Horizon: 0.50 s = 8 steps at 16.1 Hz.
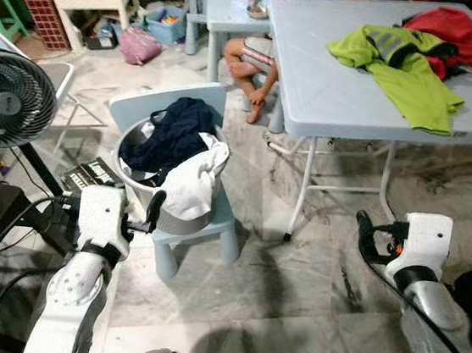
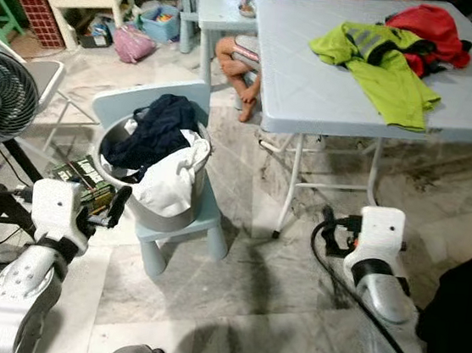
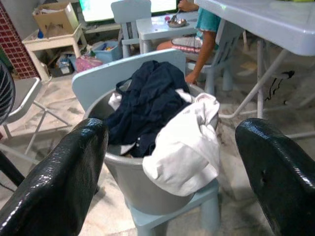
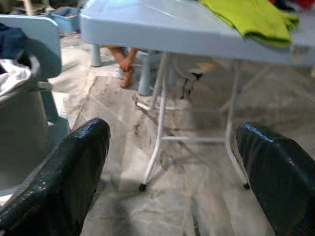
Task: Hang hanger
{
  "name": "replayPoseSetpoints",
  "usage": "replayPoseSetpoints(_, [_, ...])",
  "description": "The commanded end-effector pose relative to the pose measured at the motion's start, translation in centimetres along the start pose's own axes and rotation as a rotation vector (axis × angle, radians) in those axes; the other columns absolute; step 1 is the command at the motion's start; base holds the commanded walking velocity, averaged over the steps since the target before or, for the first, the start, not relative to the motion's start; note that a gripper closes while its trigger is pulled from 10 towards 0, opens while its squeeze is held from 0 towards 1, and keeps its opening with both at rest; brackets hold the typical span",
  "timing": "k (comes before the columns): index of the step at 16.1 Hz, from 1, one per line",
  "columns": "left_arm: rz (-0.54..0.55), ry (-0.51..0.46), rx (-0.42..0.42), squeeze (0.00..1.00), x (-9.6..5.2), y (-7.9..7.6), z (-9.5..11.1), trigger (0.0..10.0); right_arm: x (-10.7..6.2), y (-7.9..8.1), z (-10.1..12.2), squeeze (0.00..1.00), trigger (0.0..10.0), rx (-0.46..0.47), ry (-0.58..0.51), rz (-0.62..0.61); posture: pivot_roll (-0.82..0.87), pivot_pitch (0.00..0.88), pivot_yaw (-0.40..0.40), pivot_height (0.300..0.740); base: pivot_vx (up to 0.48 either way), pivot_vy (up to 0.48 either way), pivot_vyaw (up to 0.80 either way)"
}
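Left pincer [image 3: 167,172] spread wide, holding nothing, raised just near-left of a grey laundry bucket [image 1: 181,221] that sits on a small pale-blue chair [image 1: 214,217], with a navy garment [image 1: 172,135] and a white garment [image 1: 195,180] heaped in it. Right pincer [image 4: 172,172] also spread wide and holding nothing, low at near right, facing the folding legs of the pale-blue surface [image 1: 332,85], which carries a lime-green shirt [image 1: 402,68] and a red garment [image 1: 453,31] at its far right. A hanger cannot be made out; a person's bare legs [image 1: 253,68] show beyond the surface, and a black fan [image 1: 6,99] stands far left.
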<state>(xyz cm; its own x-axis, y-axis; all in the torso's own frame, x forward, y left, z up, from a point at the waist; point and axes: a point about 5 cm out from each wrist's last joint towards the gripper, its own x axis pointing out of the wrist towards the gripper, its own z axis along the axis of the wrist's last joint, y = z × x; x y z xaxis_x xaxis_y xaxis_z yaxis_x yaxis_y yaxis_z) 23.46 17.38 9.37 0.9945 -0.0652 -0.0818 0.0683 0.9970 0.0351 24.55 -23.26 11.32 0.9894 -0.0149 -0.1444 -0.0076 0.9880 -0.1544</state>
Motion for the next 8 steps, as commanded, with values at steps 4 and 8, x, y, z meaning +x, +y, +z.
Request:
replayPoseSetpoints(4, [0.011,-0.014,0.018,0.00,0.0,0.2,0.4,10.0,-1.2,2.0,-0.5,0.00,10.0,0.004,-0.049,-0.062,-0.04,0.068,0.036,0.740,0.000,0.000,0.00])
replayPoseSetpoints(8, [-0.003,-0.017,0.021,0.00,0.8,-0.1,0.6,10.0,-0.9,3.5,-0.4,0.00,10.0,0.063,-0.072,-0.009,-0.05,0.067,0.029,0.740,0.000,0.100,0.00])
